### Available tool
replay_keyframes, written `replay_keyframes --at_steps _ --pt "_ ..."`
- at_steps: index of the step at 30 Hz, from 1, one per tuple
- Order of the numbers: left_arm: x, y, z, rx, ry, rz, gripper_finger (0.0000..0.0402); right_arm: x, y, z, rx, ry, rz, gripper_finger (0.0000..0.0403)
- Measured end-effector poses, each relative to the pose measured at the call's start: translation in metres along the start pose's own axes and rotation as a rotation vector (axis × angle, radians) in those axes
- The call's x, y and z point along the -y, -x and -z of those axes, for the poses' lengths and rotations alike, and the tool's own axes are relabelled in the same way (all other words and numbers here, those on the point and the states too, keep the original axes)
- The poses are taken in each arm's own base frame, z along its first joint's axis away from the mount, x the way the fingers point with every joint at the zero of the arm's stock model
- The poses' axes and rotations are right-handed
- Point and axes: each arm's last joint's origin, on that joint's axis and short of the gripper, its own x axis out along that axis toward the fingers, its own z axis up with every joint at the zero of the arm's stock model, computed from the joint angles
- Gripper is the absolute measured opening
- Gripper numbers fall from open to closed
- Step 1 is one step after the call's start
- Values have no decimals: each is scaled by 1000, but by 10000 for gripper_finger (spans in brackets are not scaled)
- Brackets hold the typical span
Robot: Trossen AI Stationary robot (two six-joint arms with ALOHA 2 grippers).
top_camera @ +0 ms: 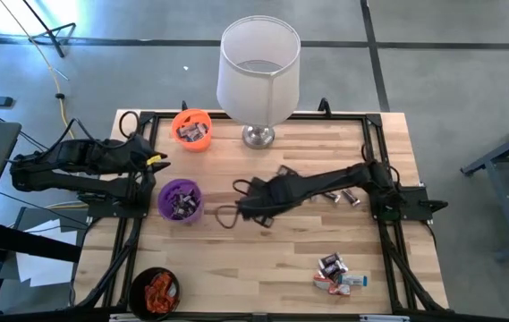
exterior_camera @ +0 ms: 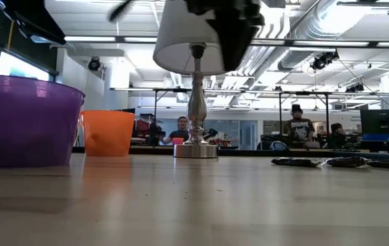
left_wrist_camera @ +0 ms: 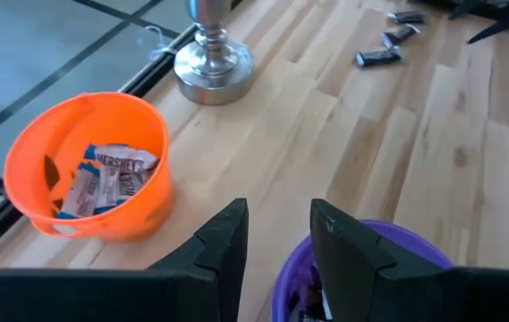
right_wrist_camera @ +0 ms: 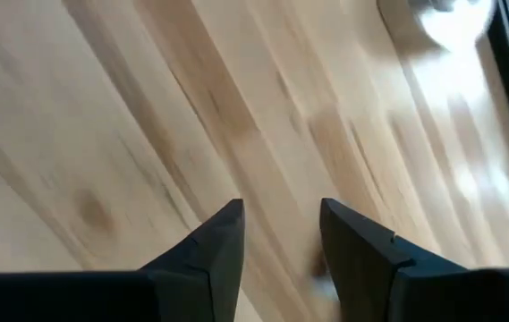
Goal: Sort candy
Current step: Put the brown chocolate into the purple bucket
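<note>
Candy is distributed across several stations, and we record them from the largest item down. We note the wooden table point(top_camera: 263, 277) as the work surface, with a white-shaded lamp point(top_camera: 258, 72) on a metal base at its far edge. The right arm reaches across the middle, its right gripper point(top_camera: 236, 213) well to the right of the purple cup point(top_camera: 180, 200); the right wrist view shows its fingers parted with nothing between them. The left gripper point(left_wrist_camera: 276, 241) waits near the purple cup at the table's left edge, fingers likewise apart and empty.

Three cups hold sorted pieces: the purple cup has dark-wrapped candy, the orange cup point(top_camera: 191, 130) holds silver-white pieces point(left_wrist_camera: 102, 174), and the black cup point(top_camera: 155, 292) holds orange-red ones. Unsorted stock remains in two places: dark bars point(top_camera: 342, 196) near the right arm's base, and a mixed cluster point(top_camera: 336, 273) toward the near right corner.

We judge the step in hand to be the return for the next piece. We recommend the right arm continue to the dark bars, descend squarely over a single wrapper, and pinch across its narrow side. The dark bars lie close together, so taking an outer one first should avoid dragging its neighbours.
</note>
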Motion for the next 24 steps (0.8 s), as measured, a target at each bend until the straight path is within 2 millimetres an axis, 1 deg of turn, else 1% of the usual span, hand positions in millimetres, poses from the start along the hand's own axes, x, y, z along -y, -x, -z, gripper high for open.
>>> replay_keyframes --at_steps 3,5,7,11,15,17,22,24 --pt "0 0 0 6 17 -16 110 -5 -9 13 -64 12 56 141" --pt "-1 0 0 8 32 -22 110 -7 -21 22 -100 53 84 141" --pt "-1 0 0 9 46 -25 110 -3 -34 28 -149 74 127 141" --pt "-1 0 0 10 73 -27 110 10 -67 48 -268 101 172 141" --pt "-1 0 0 10 91 -26 110 35 -83 74 -317 52 214 140" --pt "-1 0 0 12 107 -26 110 46 -86 84 -270 -12 155 138" --pt "0 0 -2 29 140 -20 110 71 -88 108 -149 -185 -78 138" --pt "0 0 -4 46 153 -14 110 84 -91 118 -108 -251 -122 138"
